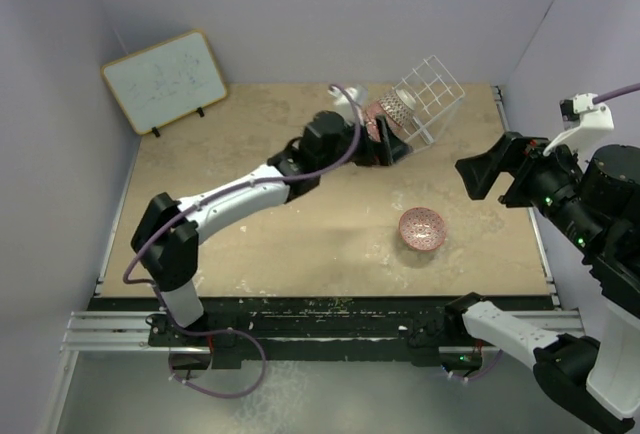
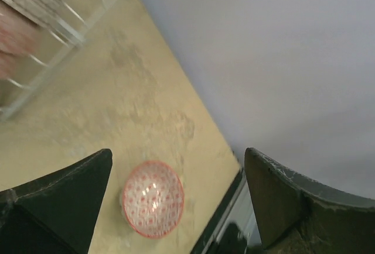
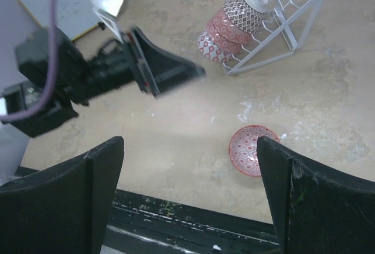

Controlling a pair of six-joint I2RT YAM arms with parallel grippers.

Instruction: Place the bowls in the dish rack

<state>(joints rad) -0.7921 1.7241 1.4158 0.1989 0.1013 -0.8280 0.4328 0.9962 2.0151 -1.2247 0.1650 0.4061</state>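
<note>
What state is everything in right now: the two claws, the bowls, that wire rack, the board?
left gripper: open, empty, close to the rack.
right gripper: open, empty, hovering.
dish rack: tilted, holding bowls.
racked bowls: three show, standing on edge in a row.
pink bowl: upright, outside the rack, not yet loaded.
whiteboard: propped up in the far left corner.
</note>
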